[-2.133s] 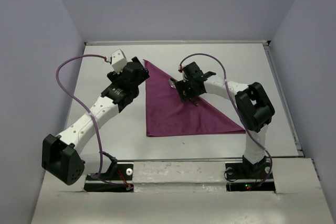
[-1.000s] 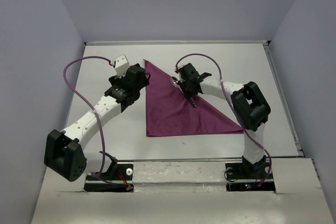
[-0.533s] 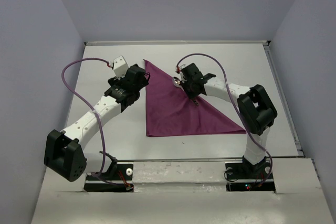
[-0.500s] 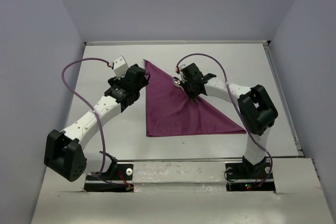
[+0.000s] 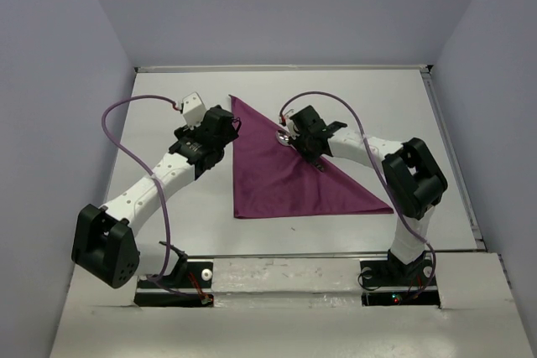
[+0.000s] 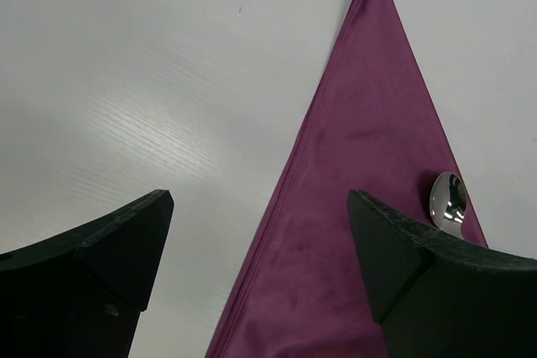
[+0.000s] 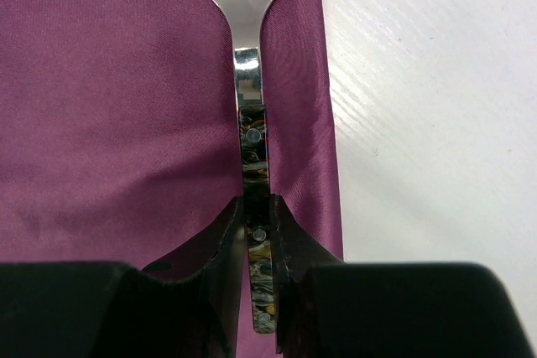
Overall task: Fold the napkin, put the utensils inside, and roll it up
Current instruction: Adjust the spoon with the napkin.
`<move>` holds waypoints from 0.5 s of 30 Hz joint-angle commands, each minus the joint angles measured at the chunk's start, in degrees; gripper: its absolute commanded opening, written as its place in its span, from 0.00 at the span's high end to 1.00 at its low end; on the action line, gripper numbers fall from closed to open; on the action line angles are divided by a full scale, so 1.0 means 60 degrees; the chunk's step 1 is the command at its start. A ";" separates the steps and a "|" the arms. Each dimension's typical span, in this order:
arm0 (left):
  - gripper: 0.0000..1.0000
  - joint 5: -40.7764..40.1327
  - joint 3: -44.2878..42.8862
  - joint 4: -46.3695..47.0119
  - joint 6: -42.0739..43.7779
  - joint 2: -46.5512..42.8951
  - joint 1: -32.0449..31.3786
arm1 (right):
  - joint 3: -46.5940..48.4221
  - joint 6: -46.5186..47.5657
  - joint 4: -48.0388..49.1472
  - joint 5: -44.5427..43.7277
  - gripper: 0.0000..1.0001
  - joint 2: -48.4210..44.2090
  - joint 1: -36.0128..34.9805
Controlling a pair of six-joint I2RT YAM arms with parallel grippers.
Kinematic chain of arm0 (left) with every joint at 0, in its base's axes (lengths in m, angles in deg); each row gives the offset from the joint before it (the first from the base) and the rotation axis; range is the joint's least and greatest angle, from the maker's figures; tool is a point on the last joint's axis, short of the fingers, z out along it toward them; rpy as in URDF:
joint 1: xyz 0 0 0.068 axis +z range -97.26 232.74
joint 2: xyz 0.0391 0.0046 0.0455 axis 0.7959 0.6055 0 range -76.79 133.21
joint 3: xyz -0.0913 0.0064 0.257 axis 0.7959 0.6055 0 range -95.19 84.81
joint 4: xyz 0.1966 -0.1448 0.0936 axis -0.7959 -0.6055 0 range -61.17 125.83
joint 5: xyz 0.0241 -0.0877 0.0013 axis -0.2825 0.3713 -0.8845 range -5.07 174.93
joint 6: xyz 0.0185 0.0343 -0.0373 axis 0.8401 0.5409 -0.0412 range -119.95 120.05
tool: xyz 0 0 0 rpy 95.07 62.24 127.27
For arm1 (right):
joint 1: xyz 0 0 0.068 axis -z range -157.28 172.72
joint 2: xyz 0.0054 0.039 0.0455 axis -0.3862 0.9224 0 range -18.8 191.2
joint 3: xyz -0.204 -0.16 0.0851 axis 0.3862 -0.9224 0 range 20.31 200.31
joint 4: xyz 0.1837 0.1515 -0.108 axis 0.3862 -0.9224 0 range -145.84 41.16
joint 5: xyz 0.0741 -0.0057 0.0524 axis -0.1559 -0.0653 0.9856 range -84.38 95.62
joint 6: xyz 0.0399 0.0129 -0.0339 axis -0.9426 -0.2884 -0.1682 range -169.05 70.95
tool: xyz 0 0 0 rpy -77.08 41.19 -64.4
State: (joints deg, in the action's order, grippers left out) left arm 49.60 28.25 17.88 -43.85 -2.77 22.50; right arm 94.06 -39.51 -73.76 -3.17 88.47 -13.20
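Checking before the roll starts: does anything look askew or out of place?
Nothing spilled or damaged. The napkin lies flat in a neat triangle. Only oddity: the spoon, pinched in the right gripper, runs right along the napkin's slanted edge, not centred.

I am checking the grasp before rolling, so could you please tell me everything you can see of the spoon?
The spoon is slim polished metal: a rounded bowl and a narrow, flat handle with dark, marbled inlay. It points away from the right gripper, which pinches the handle near its middle, and sits over the purple napkin inside its diagonal edge.
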 commanded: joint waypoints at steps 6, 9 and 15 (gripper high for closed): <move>0.01 0.0468 0.0036 0.0297 -0.0315 0.0144 0.0045 | 0.0407 0.0285 0.0126 -0.0335 0.89 -0.0036 -0.0180; 0.01 0.0542 0.0124 0.0356 -0.0315 0.0188 0.0045 | 0.0407 0.0212 0.0141 -0.0526 0.76 -0.0006 -0.0180; 0.01 0.0425 0.0255 0.0341 -0.0286 0.0086 0.0045 | 0.0510 -0.0023 0.0170 -0.0789 0.49 -0.0137 -0.0180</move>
State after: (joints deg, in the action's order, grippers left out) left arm 53.40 28.58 18.92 -45.29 -1.57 22.50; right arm 94.41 -38.98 -73.94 -5.75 88.49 -13.75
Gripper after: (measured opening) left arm 0.986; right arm 0.458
